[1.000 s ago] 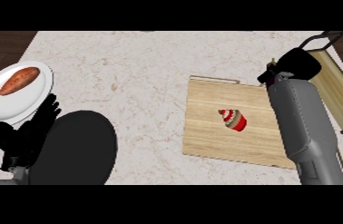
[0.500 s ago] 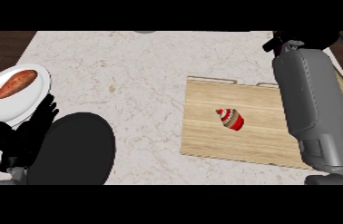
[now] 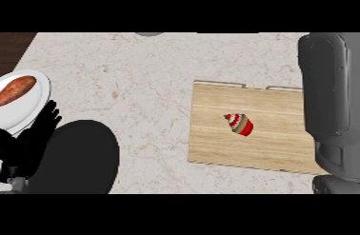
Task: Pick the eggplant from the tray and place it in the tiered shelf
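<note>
At the far left a white plate sits on the counter, half cut off by the edge, with an orange-red oblong food lying on it. This does not look like an eggplant.

Just below the plate the left robot hand rests with its fingers straight and pointing up. It is open and holds nothing. Beside it is a large dark oval shape that I cannot identify.

Right of centre lies the wooden tray, well apart from the left robot hand. The only thing on it is a small piece with red and pale stripes, more like a cupcake than an eggplant, tilted with its long axis running up-left to down-right.

The right forearm runs up the right edge, over the tray's right side. Its robot hand is past the top of the view, so I cannot tell whether it is open or holding anything.

No eggplant or shelf shows anywhere. If the eggplant is off the tray, it is probably with the hidden right robot hand, and the right arm is the nearer one to the tray.
</note>
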Action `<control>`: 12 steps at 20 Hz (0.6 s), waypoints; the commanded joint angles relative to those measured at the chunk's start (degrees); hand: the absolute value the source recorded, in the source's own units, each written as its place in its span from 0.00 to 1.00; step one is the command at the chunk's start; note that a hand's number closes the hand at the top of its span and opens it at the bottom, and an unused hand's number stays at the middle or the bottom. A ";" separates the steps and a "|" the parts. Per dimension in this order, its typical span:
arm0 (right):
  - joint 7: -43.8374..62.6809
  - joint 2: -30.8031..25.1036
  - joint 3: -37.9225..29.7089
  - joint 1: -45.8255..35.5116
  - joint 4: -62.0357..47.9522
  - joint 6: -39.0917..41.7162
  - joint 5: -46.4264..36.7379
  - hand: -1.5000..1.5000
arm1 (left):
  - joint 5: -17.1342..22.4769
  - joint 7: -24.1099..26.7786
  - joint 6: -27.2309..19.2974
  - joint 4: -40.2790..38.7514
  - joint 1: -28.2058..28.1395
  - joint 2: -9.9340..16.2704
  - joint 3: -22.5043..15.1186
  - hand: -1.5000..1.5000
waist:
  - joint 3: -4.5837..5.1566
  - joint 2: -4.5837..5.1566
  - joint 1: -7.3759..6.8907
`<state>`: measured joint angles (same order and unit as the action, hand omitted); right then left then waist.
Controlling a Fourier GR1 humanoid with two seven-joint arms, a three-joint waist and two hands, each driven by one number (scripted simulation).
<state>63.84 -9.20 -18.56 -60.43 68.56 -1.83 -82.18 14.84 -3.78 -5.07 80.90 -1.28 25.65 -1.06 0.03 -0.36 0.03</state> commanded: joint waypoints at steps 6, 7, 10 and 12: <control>6.92 -3.09 -0.08 -5.29 4.31 4.81 -6.57 1.00 | 0.54 -1.53 2.25 1.72 -0.57 1.28 2.16 0.50 | -0.01 0.20 -0.47; 7.63 -4.60 -0.79 -8.49 3.69 6.19 -7.75 1.00 | -1.06 -0.36 0.89 -0.14 0.19 -0.59 0.78 0.50 | 0.02 0.25 -0.34; 7.29 -7.31 -1.00 -11.04 2.86 13.32 -10.71 1.00 | -0.43 0.67 2.05 -0.29 -0.33 -0.32 1.59 0.50 | 0.06 0.02 -0.04; 6.71 -7.12 -0.60 -9.61 0.73 13.30 -12.94 1.00 | -2.05 2.66 1.26 -1.96 -0.98 -1.66 0.79 0.50 | 0.06 0.23 -0.15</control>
<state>63.66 -14.58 -19.49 -68.39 70.78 4.65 -91.75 13.64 -2.76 -3.80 80.00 -1.70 24.80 -0.18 0.08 -0.19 -0.17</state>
